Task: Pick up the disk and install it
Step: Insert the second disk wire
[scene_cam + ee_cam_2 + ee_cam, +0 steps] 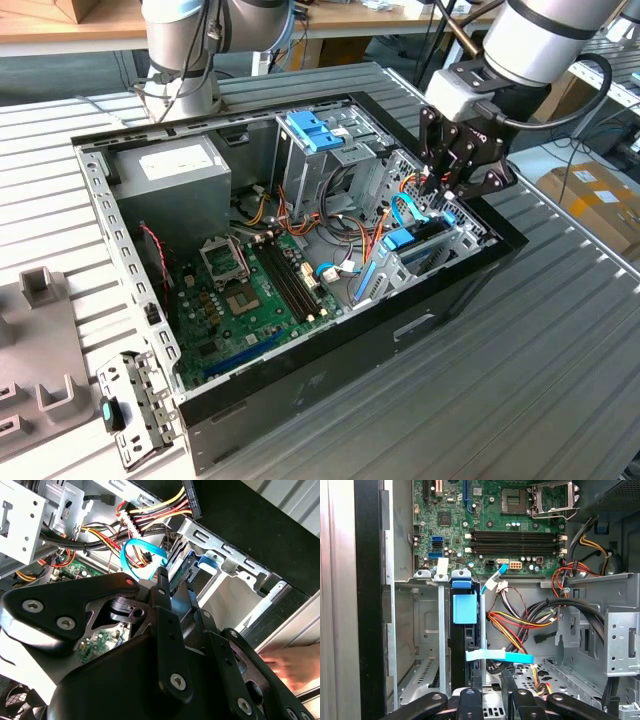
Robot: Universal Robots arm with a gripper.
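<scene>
One black gripper [443,190] on the pale robot arm hangs low over the grey metal drive cage [470,235]. This cage is at the exterior view's right end of the open black computer case [300,400], which lies on the slatted grey metal surface [520,380]. The disk [402,240], a flat dark hard drive with bright blue plastic rails and a blue end tab, stands on its edge in a slot of this cage, between thin metal walls. In the first wrist view the disk [465,607] is seen edge-on, just ahead of the gripper [491,700]. Whether the jaws are clenched on it or released, I cannot tell. A thin light blue flat cable [500,656] passes across the edge of the disk, and a bundle of yellow, red and black wires [520,622] lies beside it. The green motherboard [490,510] covers the floor of the case beyond the cage. In the second wrist view a blurred cardboard box is outside the case, beyond the table
</scene>
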